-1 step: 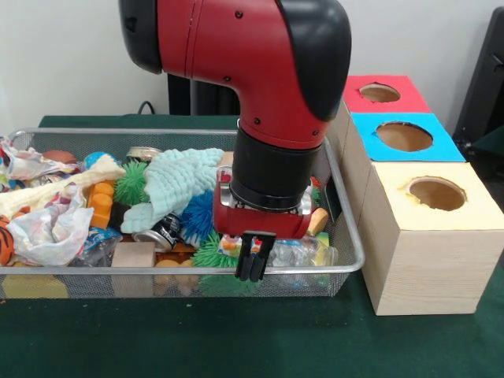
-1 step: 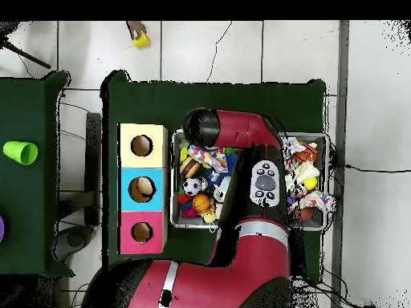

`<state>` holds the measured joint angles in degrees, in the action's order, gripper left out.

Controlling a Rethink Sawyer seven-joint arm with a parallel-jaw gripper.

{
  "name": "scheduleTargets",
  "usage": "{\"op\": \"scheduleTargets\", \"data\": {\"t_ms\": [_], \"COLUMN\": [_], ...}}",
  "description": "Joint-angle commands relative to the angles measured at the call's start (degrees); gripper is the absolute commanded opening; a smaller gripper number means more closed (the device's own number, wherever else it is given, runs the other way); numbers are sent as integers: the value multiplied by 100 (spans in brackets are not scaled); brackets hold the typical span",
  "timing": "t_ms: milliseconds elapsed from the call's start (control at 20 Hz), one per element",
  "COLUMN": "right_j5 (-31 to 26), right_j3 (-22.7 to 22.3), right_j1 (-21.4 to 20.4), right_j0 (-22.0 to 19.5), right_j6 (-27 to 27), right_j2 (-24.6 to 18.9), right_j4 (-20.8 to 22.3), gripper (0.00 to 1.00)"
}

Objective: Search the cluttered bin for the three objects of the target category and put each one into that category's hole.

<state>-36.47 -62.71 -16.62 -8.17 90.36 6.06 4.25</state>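
Plainly, in the front view the gripper (image 1: 254, 266) hangs low over the near edge of the wire bin (image 1: 350, 236), its two black fingers (image 1: 249, 260) drawn together with a thin fold of spotted cloth between them; they look closed but not empty. Below and around them the bin is crowded: a pale green knitted cloth (image 1: 179, 183), green spiky balls (image 1: 132, 183), a blue spiky ball (image 1: 201, 214), a drink can (image 1: 159, 231), orange blocks (image 1: 101, 201), a wooden block (image 1: 134, 257) and crumpled wrappers (image 1: 49, 224). Beside the bin on the green table (image 1: 252, 339) stand three boxes with holes: the yellow box (image 1: 431, 197) nearest, the blue box (image 1: 403, 135) behind it, the red box (image 1: 382, 93) farthest. Which category is the target cannot be told from here.

In the overhead view the arm (image 2: 255, 192) covers the middle of the bin, with a small football (image 2: 191, 185) and an orange ball (image 2: 201, 204) showing at the side nearest the boxes. Something pale seems to lie inside the blue box's hole (image 2: 142, 189), so one object may already be posted, though I cannot be sure. I judge the search mid-way at best, with a grasp in hand.
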Motion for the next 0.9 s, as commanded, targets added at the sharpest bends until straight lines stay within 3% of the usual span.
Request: {"op": "scheduleTargets", "data": {"t_ms": [50, 900], "right_j5": [267, 460], "right_j3": [-861, -1129], "right_j1": [-70, -251], "right_j0": [12, 371], "right_j6": [555, 977], "right_j2": [-470, -273], "right_j4": [86, -8], "gripper": [0, 0]}}
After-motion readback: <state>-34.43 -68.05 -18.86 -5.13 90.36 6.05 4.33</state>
